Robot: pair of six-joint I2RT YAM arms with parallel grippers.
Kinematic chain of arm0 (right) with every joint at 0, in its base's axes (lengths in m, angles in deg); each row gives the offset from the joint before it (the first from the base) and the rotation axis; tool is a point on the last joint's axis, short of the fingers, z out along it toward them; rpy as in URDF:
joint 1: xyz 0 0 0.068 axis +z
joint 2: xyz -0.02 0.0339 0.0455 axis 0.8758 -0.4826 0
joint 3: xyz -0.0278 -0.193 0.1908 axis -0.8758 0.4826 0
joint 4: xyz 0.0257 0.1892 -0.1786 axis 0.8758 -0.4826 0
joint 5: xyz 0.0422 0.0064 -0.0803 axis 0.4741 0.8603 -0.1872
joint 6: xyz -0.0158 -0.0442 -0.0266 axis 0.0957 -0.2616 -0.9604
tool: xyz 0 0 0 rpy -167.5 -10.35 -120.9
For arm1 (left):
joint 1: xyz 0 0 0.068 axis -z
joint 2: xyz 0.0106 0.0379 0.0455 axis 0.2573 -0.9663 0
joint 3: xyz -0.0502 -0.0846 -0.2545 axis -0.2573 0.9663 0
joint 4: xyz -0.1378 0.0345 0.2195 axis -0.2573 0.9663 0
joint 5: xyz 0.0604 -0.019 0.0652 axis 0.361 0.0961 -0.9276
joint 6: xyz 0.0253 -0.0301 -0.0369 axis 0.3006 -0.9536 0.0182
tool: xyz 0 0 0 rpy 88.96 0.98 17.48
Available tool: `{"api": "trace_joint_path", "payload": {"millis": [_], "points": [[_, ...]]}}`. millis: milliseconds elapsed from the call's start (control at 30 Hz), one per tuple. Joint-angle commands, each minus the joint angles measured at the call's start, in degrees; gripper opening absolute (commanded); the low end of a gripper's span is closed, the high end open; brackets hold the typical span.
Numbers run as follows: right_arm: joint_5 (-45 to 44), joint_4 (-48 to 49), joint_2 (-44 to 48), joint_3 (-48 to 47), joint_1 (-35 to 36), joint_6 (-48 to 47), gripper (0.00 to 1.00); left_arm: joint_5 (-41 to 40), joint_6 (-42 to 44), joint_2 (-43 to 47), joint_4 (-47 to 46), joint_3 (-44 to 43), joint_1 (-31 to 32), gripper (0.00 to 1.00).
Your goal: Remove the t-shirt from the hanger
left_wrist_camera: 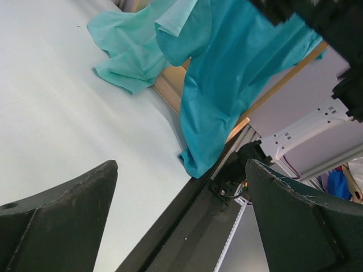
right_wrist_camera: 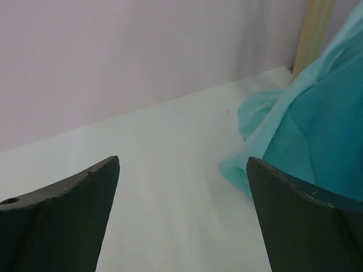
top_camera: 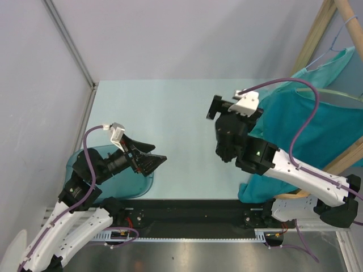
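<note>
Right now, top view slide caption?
Left tool and right tool open over the table; teal t-shirt hanging at right, ungrasped.

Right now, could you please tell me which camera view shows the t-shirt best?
The left wrist view: the t-shirt hangs large and sharp, down to its lower corner. The top view shows it at the right edge, crossed by the right arm. The right wrist view catches only a blurred part.
</note>
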Motion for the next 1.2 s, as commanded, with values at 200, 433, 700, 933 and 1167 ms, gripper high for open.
{"api": "trace_joint_path", "payload": {"millis": [200,433,700,933,1167], "points": [[-12.85,44.96,5.14,2.96,-13.73,-40.16,1.0,2.98,1.07,-1.4,-0.14,-1.05,0.13,1.0],[-13.29,43.2,8.39,1.28,-19.27,-41.48,0.98,6.92,-1.82,-4.57,-3.63,0.78,0.13,1.0],[-11.01,41.52,11.2,-0.22,-26.4,-44.02,0.97,9.3,-4.55,-6.94,-5.58,0.7,0.13,1.0],[-6.89,39.41,12.43,-1.45,-30.44,-43.41,0.9,10.27,-6.92,-7.65,-7.69,1.32,0.13,1.0],[-4.24,30.29,11.38,-4.0,-34.92,-33.16,0.81,10.88,-7.89,-8.61,-8.04,1.49,0.13,1.0]]}}
